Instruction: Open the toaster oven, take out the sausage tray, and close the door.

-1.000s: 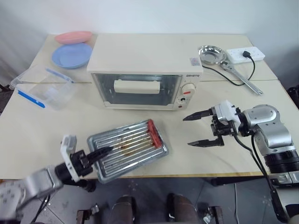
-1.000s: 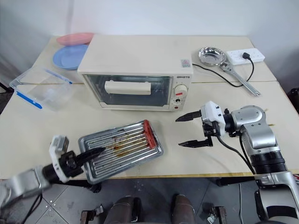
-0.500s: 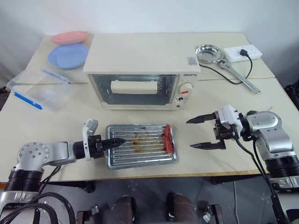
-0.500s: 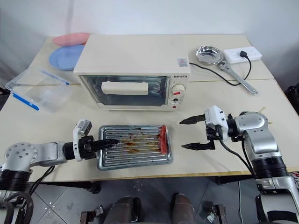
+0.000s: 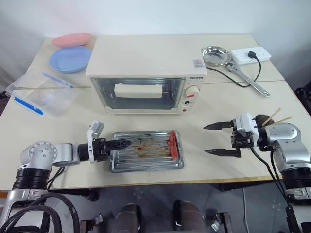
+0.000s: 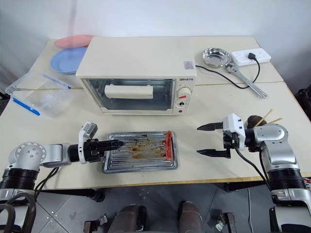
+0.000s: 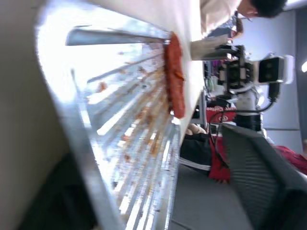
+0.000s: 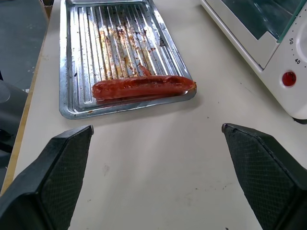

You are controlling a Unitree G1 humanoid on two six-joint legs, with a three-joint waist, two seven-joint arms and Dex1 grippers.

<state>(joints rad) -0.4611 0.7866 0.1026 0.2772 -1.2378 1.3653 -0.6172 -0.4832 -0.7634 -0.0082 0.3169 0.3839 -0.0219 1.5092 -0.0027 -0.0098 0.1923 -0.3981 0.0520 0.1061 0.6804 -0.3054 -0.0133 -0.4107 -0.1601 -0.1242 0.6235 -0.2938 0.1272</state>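
The cream-white toaster oven (image 5: 146, 73) stands mid-table. Its glass door (image 5: 138, 94) is closed, the bar handle (image 5: 141, 90) across it. In front of it the silver sausage tray (image 5: 146, 155) lies flat on the table, squared to the front edge, with one red sausage (image 5: 173, 144) at its right end. My left gripper (image 5: 119, 143) reaches in level from the left and sits over the tray's left rim. To the right of the tray, my right gripper (image 5: 205, 139) points left at it with its jaws wide open and empty. The right wrist view shows the tray (image 8: 81, 62) and sausage (image 8: 144, 86) ahead.
A blue plate (image 5: 68, 58) and a pink plate (image 5: 75, 39) sit at the back left, with a clear plastic container (image 5: 39, 92) near them. At the back right are a small steel pan with a long handle and a power strip (image 5: 250, 52).
The tray swung from skewed to square with the table's front edge and now lies flat, my left gripper moving in with it. My right gripper drew away to the right and lower.
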